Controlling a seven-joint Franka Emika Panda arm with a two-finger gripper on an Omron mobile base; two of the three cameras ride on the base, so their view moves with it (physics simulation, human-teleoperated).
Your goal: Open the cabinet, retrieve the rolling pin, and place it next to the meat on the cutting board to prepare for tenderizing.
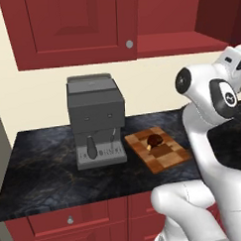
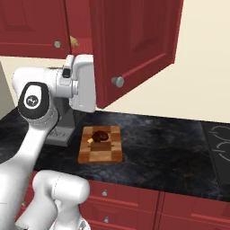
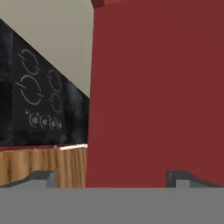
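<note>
Wide-open fingers [image 3: 43,177], nothing held.

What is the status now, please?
Tool open, empty, close against the swung-out door. Cabinet right door open, left shut. Meat alone on cutting board; open door hangs over the counter.

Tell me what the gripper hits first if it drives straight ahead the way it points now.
Most likely the open cabinet door: its dark-red surface sits dead ahead between the open gripper's fingertips. How near is hard to judge.
</note>
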